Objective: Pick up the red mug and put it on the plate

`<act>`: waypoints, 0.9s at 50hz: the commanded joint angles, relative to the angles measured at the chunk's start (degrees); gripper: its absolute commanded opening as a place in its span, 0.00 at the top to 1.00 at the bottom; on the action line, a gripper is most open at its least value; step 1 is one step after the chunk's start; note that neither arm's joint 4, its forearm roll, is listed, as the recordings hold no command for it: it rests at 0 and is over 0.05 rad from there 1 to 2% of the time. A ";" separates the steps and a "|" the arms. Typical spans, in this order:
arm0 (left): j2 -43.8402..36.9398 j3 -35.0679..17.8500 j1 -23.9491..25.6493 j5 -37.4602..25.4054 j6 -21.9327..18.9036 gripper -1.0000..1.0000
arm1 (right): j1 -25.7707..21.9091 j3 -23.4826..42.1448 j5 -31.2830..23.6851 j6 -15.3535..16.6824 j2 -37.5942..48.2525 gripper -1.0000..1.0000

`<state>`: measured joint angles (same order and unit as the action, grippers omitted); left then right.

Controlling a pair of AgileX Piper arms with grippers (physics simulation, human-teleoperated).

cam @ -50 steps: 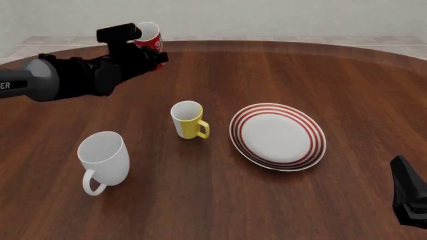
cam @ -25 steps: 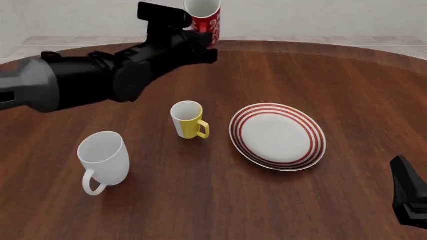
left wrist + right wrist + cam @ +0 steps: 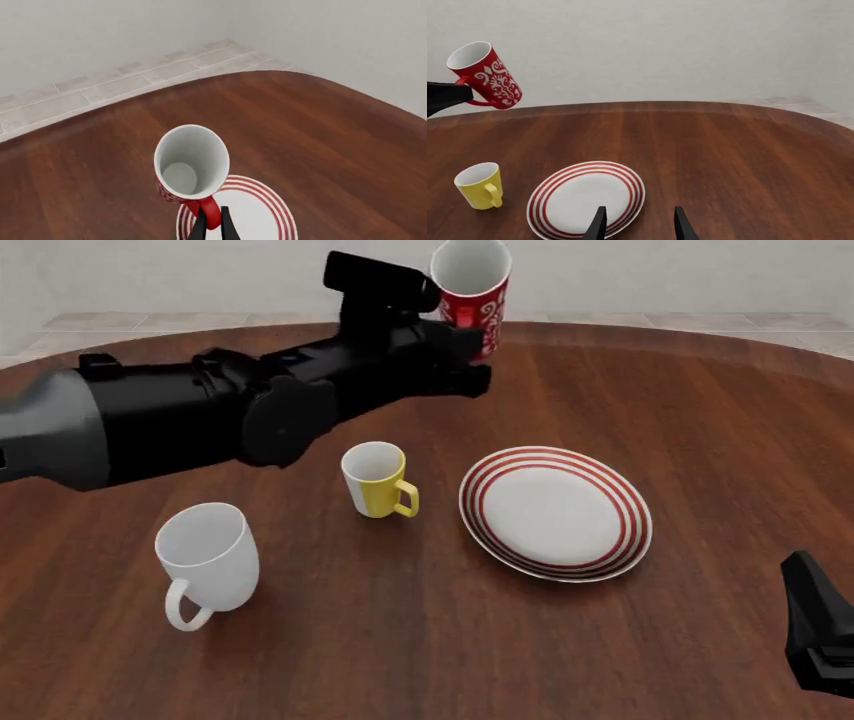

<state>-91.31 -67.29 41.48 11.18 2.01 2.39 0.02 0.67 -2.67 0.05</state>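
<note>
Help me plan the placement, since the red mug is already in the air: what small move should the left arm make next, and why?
Probably carry on toward the plate before lowering. The left hand grips the red mug by its handle, lifted clear of the table and tilted. In the front view the mug hangs beyond the plate's far rim, not squarely above its white middle, so lowering now would likely miss the centre.

Red mug (image 3: 474, 292) in my left claw (image 3: 212, 231), pinched by handle, lifted clear of table, tilted, mouth up. Slim, white inside, white scroll pattern on side. Plate (image 3: 555, 512) flat on table: round, white, concentric red rings at rim, bare. Mug not over table-level plate contact; well apart, above.
</note>
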 commanded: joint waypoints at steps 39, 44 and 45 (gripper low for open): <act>1.93 3.39 13.08 -2.04 3.36 1.00 | -0.08 0.01 -0.02 0.31 -0.01 0.00; 1.49 4.14 13.82 -1.25 3.34 1.00 | -0.19 0.00 -0.08 0.34 0.00 0.00; 1.49 4.14 13.82 -1.24 3.34 1.00 | -0.19 0.00 -0.08 0.34 0.00 0.00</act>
<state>-89.59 -64.08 53.87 8.79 5.74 2.28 0.02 0.64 -2.40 0.04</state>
